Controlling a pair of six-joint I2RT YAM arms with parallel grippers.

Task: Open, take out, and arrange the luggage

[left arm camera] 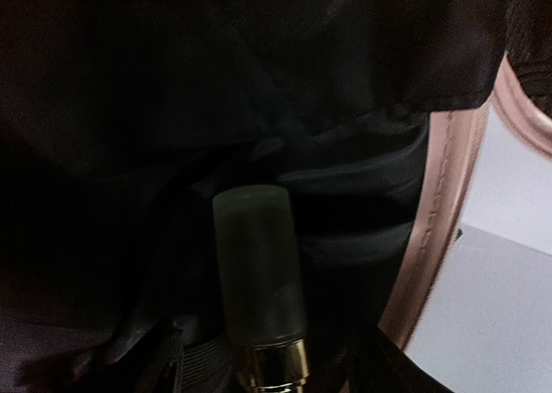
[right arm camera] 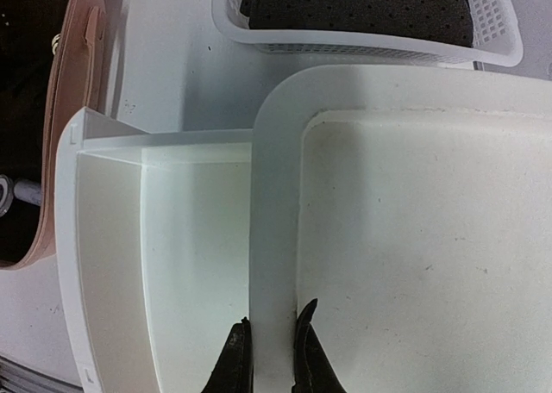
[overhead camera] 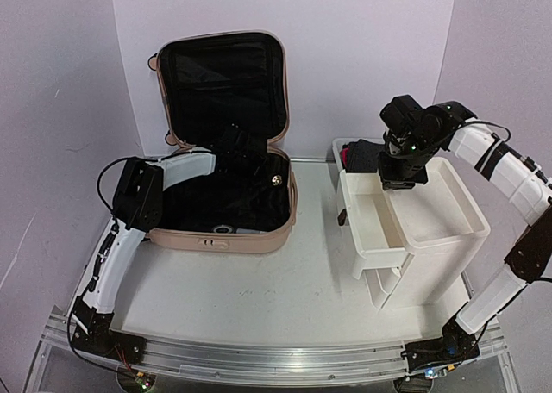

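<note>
Standing open at the back left of the worktop [overhead camera: 285, 290], lid upright, the pale pink suitcase [overhead camera: 222, 238] bares its black lining to the left end effector [overhead camera: 237, 145]. This reaches inside by a frosted, gold-collared bottle [left arm camera: 259, 264], though its grip cannot be told. The right end effector [right arm camera: 269, 358], nearly closed, pinches the top rim of the white drawer cabinet [overhead camera: 448, 229], likely awaiting items.

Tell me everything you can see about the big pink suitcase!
The luggage is a pale pink hard shell with rounded corners, lying open on the table. Its lid stands upright at the back and shows black fabric lining. The bottom half is lined in black too, with a pink stitched rim. The left gripper reaches down inside it. A few small things lie in there, too dark to name.
</note>
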